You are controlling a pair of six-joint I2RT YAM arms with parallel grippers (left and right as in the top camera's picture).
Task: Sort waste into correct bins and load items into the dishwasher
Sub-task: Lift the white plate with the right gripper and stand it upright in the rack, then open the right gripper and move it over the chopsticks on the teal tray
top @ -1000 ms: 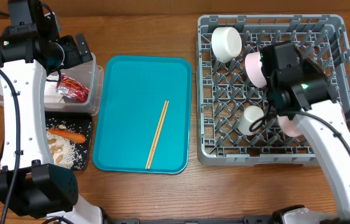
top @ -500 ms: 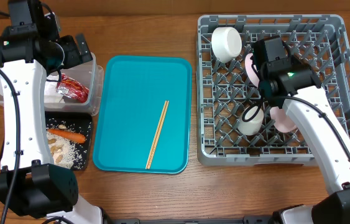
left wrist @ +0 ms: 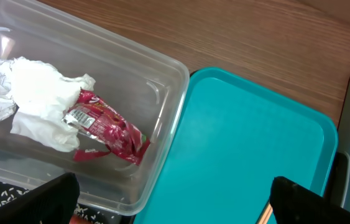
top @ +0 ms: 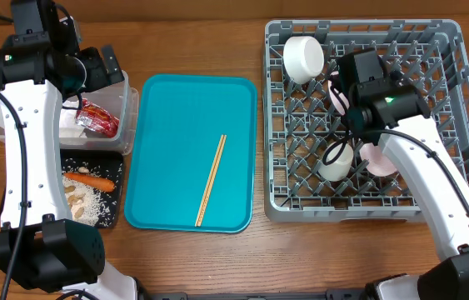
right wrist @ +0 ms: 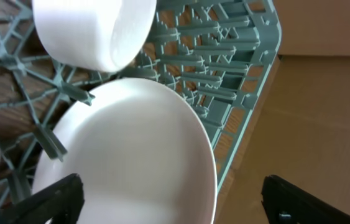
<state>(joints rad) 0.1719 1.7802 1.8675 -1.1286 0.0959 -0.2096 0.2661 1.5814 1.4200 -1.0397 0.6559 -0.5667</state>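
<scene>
- Wood-grain tabletop [top: 217,33], warm brown and smooth, fills the overhead view.
- On the right half sits the dish rack [top: 359,30]: square grey plastic, with latticed walls and a grid floor of upright pegs.
- Within it, a round white bowl [top: 303,58] lies on its side at the rack's upper left. A pale pink plate [top: 335,92] is just below it, and a small white cup [top: 334,164] lower down. Another pink piece [top: 380,160] beside the cup is partly hidden by my arm.
- At centre, the teal tray [top: 176,125], smooth with rounded corners, carries the chopsticks [top: 212,180], thin pale wood lying on a diagonal.
- At upper left, the clear tub [top: 127,93] holds a crumpled white napkin [left wrist: 38,99] and a glossy red wrapper [left wrist: 109,130], touching.
- Directly below it, the shallow black tray [top: 116,208] holds an orange carrot [top: 92,179], tan peanuts [top: 73,193] and a patch of white rice [top: 86,208].
- My left arm climbs the left edge of the frame and bends right over the tub. My left gripper [left wrist: 175,183] is spread wide and empty, above where the tub's rim meets the teal tray.
- My right arm reaches diagonally from the lower right into the rack. My right gripper [right wrist: 171,186] is released, its fingers wide on either side of the pale pink plate's rim and not clamping it.
</scene>
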